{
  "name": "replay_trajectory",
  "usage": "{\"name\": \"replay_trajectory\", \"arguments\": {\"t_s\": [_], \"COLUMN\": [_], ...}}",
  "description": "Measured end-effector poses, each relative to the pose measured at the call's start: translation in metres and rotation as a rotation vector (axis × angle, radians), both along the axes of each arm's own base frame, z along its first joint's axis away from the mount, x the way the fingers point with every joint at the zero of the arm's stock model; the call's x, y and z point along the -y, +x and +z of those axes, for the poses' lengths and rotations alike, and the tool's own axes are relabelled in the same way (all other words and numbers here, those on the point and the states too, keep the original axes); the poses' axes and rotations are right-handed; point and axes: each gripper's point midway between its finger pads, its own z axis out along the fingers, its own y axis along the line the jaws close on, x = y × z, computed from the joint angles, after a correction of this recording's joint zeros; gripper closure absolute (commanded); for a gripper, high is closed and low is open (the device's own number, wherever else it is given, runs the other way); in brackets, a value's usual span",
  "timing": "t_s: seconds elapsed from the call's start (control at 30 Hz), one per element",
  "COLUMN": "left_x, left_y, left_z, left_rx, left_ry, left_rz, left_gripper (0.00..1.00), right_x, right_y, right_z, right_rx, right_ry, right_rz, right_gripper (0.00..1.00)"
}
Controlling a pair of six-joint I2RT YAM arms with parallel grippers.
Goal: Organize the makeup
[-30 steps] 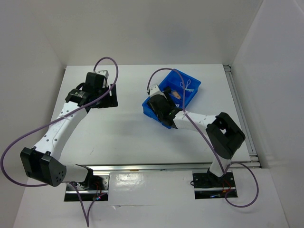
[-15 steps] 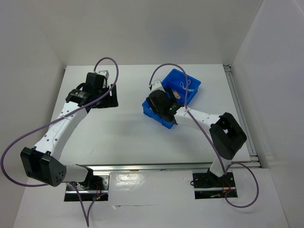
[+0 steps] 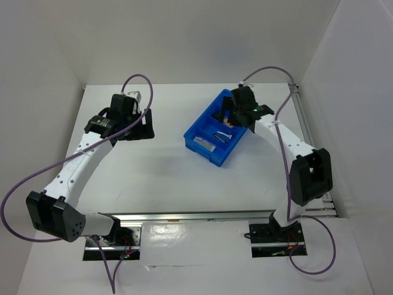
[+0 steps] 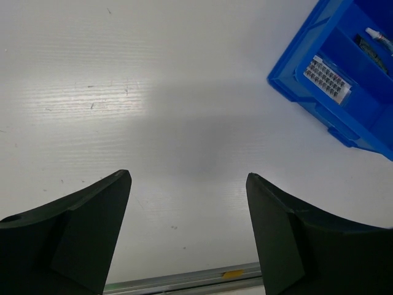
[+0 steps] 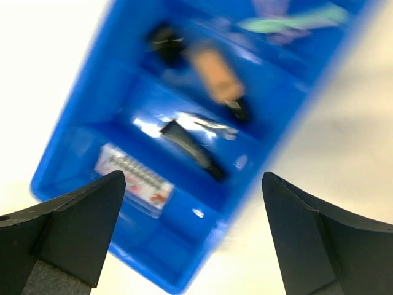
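The blue tray (image 3: 212,153) holds the makeup. In the right wrist view I see the tan-and-black piece (image 5: 215,77), the lilac tool with green handle (image 5: 295,18), the white packet with red print (image 5: 132,181), a tiny dark piece (image 5: 163,37) and a thin dark strip (image 5: 193,147), each lying in a compartment. My right gripper (image 5: 192,178) is open and empty, held above the tray; in the top view it (image 3: 232,117) is over the tray's far end. My left gripper (image 4: 188,175) is open and empty over bare table, left of the tray (image 4: 344,117).
The white table (image 3: 153,166) has walls at the left, back and right. A metal rail (image 3: 202,215) runs along its near edge. A rail (image 3: 310,141) also runs along the right side. The purple cables loop above both arms.
My right gripper has swung from the tray's near-left end to its far-right end, uncovering the packet and the dark strip. The left arm has not moved.
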Motion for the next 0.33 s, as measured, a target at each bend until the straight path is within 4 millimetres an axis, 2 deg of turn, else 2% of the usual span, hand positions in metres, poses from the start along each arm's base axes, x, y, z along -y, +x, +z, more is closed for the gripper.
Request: {"name": "replay_trajectory", "arguments": {"t_s": [0.1,0.2,0.33], "left_x": [0.002,0.005,0.007], "left_y": [-0.001,-0.002,-0.003], "left_z": [0.000,0.000,0.001], "left_rx": [-0.004,-0.009,-0.016], "left_ry": [-0.013,-0.032,-0.056], "left_rz": [-0.006,-0.012,-0.008], "left_gripper": [0.04,0.02,0.02], "right_x": [0.049,0.094,0.124], "right_y": [-0.012,-0.032,-0.056], "right_z": [-0.001,0.011,0.028], "right_rx": [-0.039,-0.034,0.016], "right_ry": [0.066,0.106,0.136], "right_rz": [-0.152,-0.293,-0.373], "right_gripper": [0.00,0.00,0.04]}}
